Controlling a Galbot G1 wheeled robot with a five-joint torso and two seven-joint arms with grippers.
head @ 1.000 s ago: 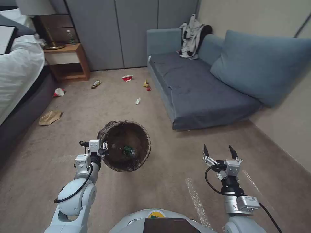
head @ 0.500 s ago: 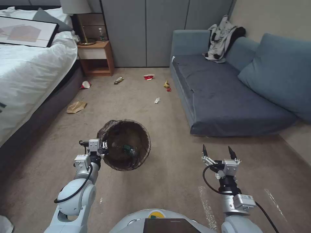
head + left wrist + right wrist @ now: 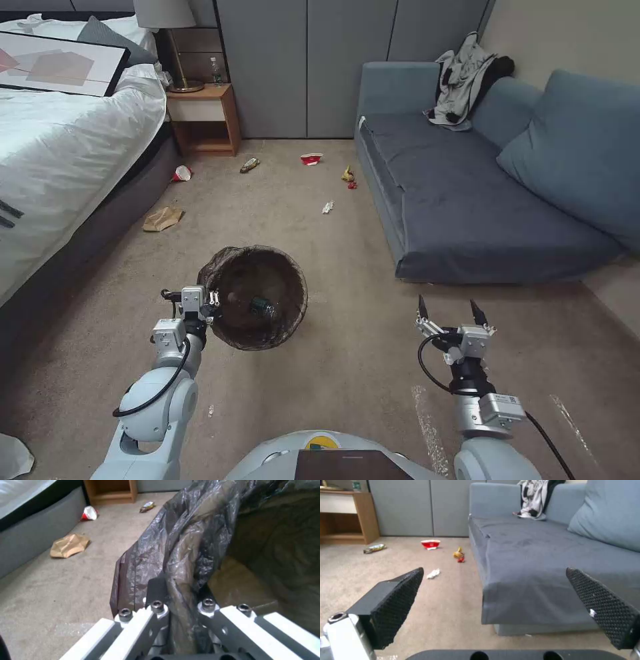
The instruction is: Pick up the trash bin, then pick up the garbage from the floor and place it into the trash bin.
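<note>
Pinching the bagged rim, the trash bin (image 3: 253, 297) is held by the left gripper (image 3: 215, 297) above the floor (image 3: 347, 360); the right gripper's (image 3: 450, 311) fingers (image 3: 398, 600) are spread wide.

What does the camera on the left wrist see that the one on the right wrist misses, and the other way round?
The left wrist view alone: the left claw shut on the bagged rim of the trash bin, plus a crumpled brown paper bag and a crushed red-and-white cup near the bed.

The right wrist view alone: the open, empty right claw, the blue sofa with clothes on it, a red cup, a white tissue and a yellow wrapper.

Both: the carpeted floor, the wooden nightstand and one wrapper before it.
</note>
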